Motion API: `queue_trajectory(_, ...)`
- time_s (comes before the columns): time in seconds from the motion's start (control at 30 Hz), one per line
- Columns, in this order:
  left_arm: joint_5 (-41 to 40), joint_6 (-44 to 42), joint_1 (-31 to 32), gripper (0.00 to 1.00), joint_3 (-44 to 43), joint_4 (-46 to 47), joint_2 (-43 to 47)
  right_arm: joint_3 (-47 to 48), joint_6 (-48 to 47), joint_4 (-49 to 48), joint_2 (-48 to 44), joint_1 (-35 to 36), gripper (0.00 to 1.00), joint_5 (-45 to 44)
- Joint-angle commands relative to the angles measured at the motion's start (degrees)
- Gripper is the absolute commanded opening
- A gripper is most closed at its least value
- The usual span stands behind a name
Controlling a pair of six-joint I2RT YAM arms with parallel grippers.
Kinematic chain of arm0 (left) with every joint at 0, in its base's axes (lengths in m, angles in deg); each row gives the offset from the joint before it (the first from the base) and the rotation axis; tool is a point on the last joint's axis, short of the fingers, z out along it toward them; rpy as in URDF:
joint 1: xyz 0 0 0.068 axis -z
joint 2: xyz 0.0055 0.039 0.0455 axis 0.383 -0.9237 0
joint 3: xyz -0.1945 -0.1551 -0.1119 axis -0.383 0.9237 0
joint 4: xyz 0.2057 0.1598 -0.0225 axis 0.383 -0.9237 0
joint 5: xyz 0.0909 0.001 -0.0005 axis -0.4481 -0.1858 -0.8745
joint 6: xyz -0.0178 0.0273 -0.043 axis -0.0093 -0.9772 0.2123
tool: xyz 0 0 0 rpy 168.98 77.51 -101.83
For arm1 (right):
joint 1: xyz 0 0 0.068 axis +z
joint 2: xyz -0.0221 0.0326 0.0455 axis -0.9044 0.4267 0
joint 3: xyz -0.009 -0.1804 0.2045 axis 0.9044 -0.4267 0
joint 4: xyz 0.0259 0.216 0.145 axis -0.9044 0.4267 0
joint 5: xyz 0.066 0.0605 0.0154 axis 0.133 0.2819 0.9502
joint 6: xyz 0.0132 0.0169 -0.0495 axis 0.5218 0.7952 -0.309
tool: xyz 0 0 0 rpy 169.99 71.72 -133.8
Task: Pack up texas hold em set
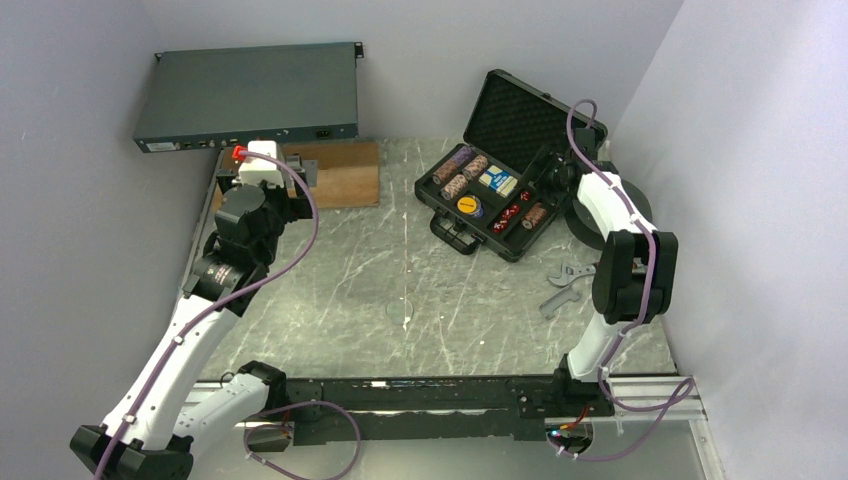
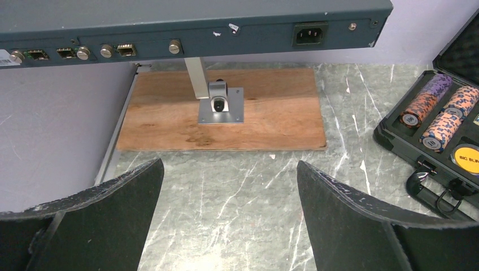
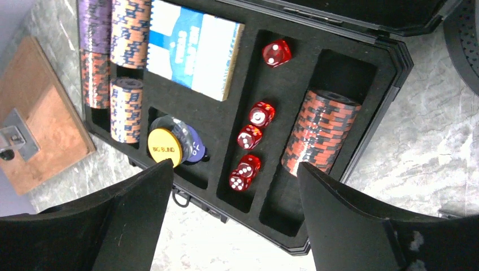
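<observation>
**Status of the set**

The case [image 3: 390, 62] lies directly below the right gripper [image 3: 234, 166]. Its lid [image 1: 520, 110] stands open on the far side. The contents sit in the foam as follows:

- **Between the fingers:** the dice [image 3: 248, 137] sit in a narrow slot.
- **Off the right finger:** a red-and-black chip roll [image 3: 322, 132] lies in its slot, with free slot length at both ends.
- **At the left fingertip:** the yellow button [image 3: 164, 148] overlaps the blue button [image 3: 196, 151].
- **Further ahead:** the card box [image 3: 192, 45] and more chip rolls [image 3: 127, 34] lie in their compartments.

**Grippers**

- **Right gripper:** the jaws are spread wide and carry nothing. They hang above the contents (no contact shows in the wrist view).
- **Left gripper [image 2: 230, 164]:** the jaws are also wide and empty, over bare table. The wooden board [image 2: 226, 107] lies ahead of it and the grey electronics box [image 2: 197, 22] beyond that. A corner of the case lies off to its right.

**Progress**

Loading appears finished or nearly so. No loose piece of the set shows on the table in the overhead view. What is left is to lower the lid and fasten it. The black disc [image 3: 466, 51] beyond the right finger is not part of the set.
</observation>
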Motion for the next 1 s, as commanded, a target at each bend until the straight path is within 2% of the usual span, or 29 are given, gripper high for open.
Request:
queue_trajectory(0.0,1.01,0.14,-0.38,0.94,-2.44,0.73,0.05,0.82,-3.66,-0.7,-3.05,2.19,0.85,0.0)
queue_trajectory(0.17,0.75,0.05,-0.38,0.94,-2.41,0.83,-0.08,3.58,-7.36,3.34,-3.35,7.68,0.91,-5.76)
queue_trajectory(0.3,0.71,-0.02,-0.38,0.94,-2.43,0.82,-0.3,3.17,-10.21,3.92,-4.67,12.23,1.0,-7.09)
queue_trajectory(0.57,0.51,0.0,-0.38,0.94,-2.31,0.74,-0.54,-2.94,-11.34,1.7,-9.37,18.96,1.0,-2.04)
queue_trajectory(0.73,0.38,-0.1,-0.38,0.94,-2.16,0.89,-0.78,-1.0,-13.09,7.31,-8.26,26.32,1.0,-2.72)
queue_trajectory(0.97,0.44,-0.05,-0.38,0.94,-2.27,0.67,-1.66,-1.16,-10.13,11.7,-7.51,34.07,1.0,-0.71)
